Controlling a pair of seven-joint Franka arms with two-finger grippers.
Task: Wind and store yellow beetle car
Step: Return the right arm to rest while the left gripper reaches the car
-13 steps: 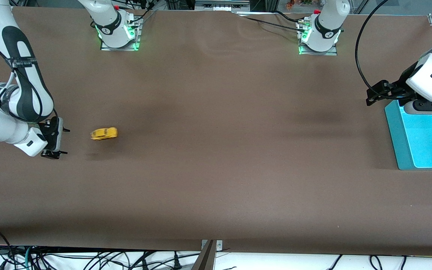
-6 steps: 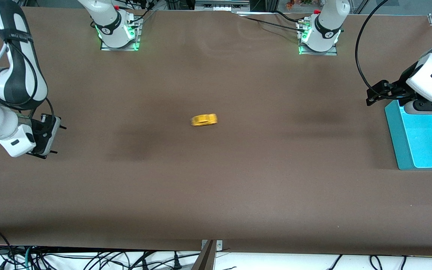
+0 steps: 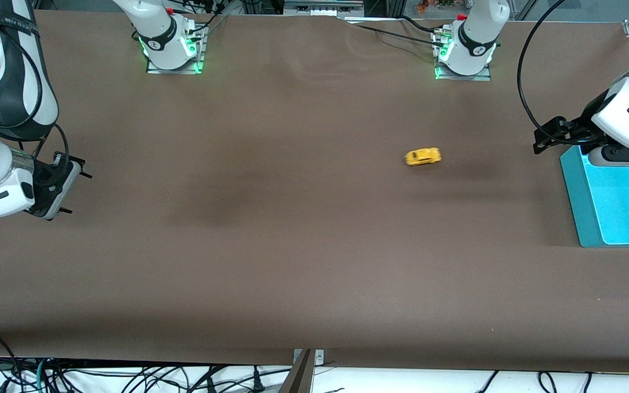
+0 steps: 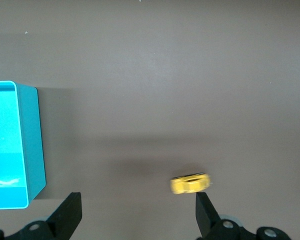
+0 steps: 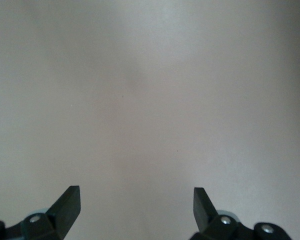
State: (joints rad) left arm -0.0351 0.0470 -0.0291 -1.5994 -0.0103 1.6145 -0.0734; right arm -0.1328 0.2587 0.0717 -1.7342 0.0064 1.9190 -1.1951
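The yellow beetle car (image 3: 423,157) is blurred with motion on the brown table (image 3: 314,245), toward the left arm's end. It also shows in the left wrist view (image 4: 190,183), close to one finger. My left gripper (image 3: 545,139) hangs open and empty by the blue bin (image 3: 576,207); its fingers (image 4: 67,216) stand wide apart. My right gripper (image 3: 77,192) is open and empty above the table at the right arm's end; its fingers (image 5: 67,204) show only bare table between them.
The open blue bin (image 4: 30,150) stands at the left arm's end of the table. Both arm bases (image 3: 170,43) sit along the table's edge farthest from the front camera. Cables hang below the table's near edge.
The car has rolled across the table from beside the right gripper toward the left arm's end. The right gripper has risen and pulled back. The left arm has not moved.
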